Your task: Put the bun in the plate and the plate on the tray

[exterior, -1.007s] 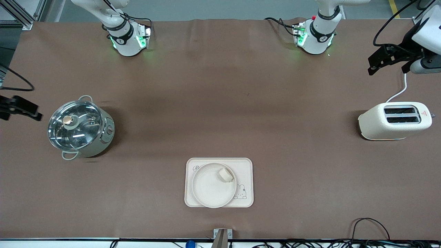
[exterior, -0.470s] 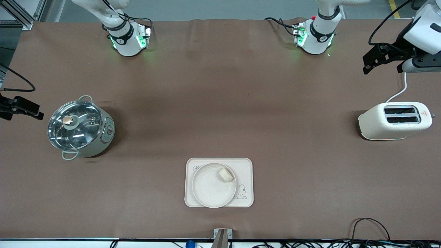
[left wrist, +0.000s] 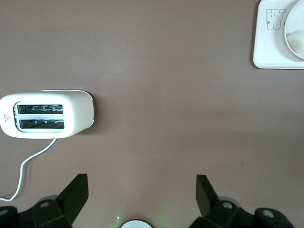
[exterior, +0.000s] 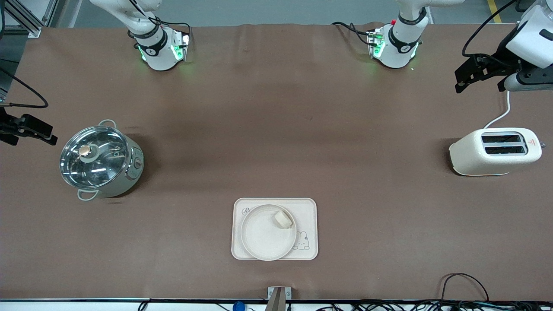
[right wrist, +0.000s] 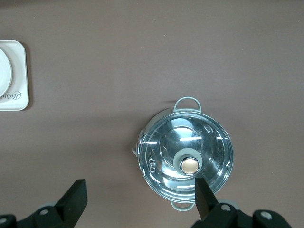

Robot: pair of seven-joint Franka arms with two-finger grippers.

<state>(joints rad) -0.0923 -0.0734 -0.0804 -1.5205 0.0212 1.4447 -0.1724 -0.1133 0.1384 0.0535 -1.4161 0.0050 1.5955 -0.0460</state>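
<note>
The bun (exterior: pixel 283 219) lies in the round plate (exterior: pixel 261 235), by the rim nearest the bunny drawing. The plate sits on the rectangular tray (exterior: pixel 309 211), on the part of the table near the front camera. My left gripper (exterior: pixel 464 82) is open and empty, up over bare table at the left arm's end. Its wrist view (left wrist: pixel 141 187) shows the tray (left wrist: pixel 270 47), the plate (left wrist: pixel 290 19) and the bun (left wrist: pixel 298 39) at a corner. My right gripper (exterior: pixel 45 134) is open and empty at the right arm's end (right wrist: pixel 140 192). Its wrist view shows the tray (right wrist: pixel 20 71) and the plate (right wrist: pixel 4 71).
A steel pot with a glass lid (exterior: pixel 101 162) stands at the right arm's end, under my right gripper's wrist view (right wrist: pixel 187 161). A white toaster (exterior: pixel 494 151) with its cord stands at the left arm's end (left wrist: pixel 45 114). Brown cloth covers the table.
My right gripper has drifted a little toward the robots' bases' edge of the table. The bun, plate and tray have not moved.
</note>
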